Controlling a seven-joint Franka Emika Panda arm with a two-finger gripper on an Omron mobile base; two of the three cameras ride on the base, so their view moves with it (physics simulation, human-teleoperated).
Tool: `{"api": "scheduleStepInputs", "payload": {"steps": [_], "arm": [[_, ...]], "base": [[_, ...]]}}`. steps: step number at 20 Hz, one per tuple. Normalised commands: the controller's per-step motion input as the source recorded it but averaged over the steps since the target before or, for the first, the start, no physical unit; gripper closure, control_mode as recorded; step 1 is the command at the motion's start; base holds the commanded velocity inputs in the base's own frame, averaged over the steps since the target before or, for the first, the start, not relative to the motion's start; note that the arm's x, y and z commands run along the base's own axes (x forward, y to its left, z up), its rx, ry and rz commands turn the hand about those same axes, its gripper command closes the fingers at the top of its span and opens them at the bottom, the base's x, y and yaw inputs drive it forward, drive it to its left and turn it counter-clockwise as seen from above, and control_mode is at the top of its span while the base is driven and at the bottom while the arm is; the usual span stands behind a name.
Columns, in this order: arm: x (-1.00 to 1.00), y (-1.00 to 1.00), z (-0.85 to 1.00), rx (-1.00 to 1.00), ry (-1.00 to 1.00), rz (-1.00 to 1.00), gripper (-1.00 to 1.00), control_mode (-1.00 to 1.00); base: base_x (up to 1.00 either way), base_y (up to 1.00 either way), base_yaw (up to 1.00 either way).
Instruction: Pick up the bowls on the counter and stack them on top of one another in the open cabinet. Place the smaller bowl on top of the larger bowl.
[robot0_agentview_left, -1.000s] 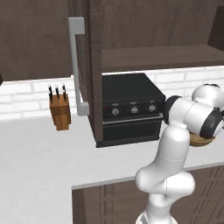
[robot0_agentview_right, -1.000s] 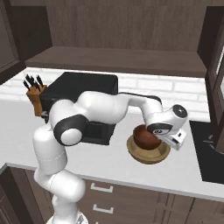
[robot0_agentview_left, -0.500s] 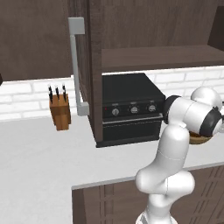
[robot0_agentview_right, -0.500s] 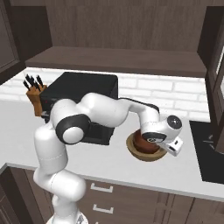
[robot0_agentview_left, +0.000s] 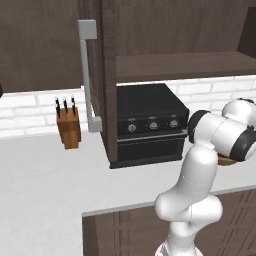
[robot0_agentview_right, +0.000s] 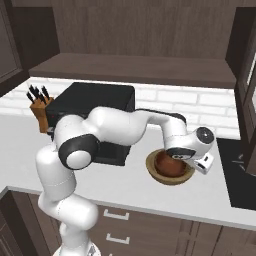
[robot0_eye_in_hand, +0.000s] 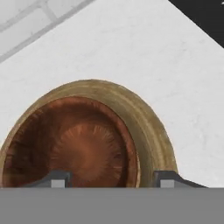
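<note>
The smaller bowl (robot0_agentview_right: 169, 165) (robot0_eye_in_hand: 83, 144), dark reddish-brown, sits nested inside the larger bowl (robot0_agentview_right: 151, 169) (robot0_eye_in_hand: 151, 127), whose light tan rim rings it. Both rest on the counter (robot0_agentview_right: 125, 182) to the right of the black oven. My gripper (robot0_agentview_right: 186, 158) (robot0_eye_in_hand: 112, 180) hovers just over them and is open. One fingertip (robot0_eye_in_hand: 56, 179) is over the small bowl's hollow, the other over the tan rim, with the small bowl's right wall between them untouched. In the left base view a sliver of the larger bowl (robot0_agentview_left: 226, 161) peeks out behind my arm. The open cabinet (robot0_agentview_right: 130, 70) (robot0_agentview_left: 185, 65) hangs above.
A black oven (robot0_agentview_left: 147, 125) (robot0_agentview_right: 95, 107) stands on the counter under the cabinet's shelf. The cabinet's door with its grey bar handle (robot0_agentview_left: 86, 75) swings out at the left. A knife block (robot0_agentview_left: 69, 129) (robot0_agentview_right: 39, 107) stands further left. A dark cooktop (robot0_agentview_right: 240, 172) lies at the right.
The hand dropped a little, setting the smaller bowl down into the larger one. The jaws, shut on it before, have since spread apart and let it go.
</note>
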Motion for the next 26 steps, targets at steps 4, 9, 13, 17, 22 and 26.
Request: {"api": "scheduleStepInputs", "payload": {"steps": [4, 9, 13, 17, 22, 26], "arm": [[-0.34, -0.06, 0.51, 0.0, 0.17, -0.02, -1.0, -1.0], [-0.28, 0.0, -0.61, -0.2, 0.31, 0.0, -1.0, -1.0], [-0.08, 0.01, -0.26, -0.02, 0.03, 0.0, -1.0, -1.0], [-0.02, 0.0, -0.31, 0.0, 0.0, 0.0, -1.0, -1.0], [0.0, 0.02, -0.31, 0.0, 0.0, 0.0, -1.0, -1.0], [0.0, 0.02, -0.32, 0.0, 0.0, 0.0, -1.0, -1.0]], "base": [[0.0, 0.0, 0.0], [0.0, 0.0, 0.0], [0.0, 0.0, 0.0], [0.0, 0.0, 0.0], [0.0, 0.0, 0.0], [0.0, 0.0, 0.0]]}}
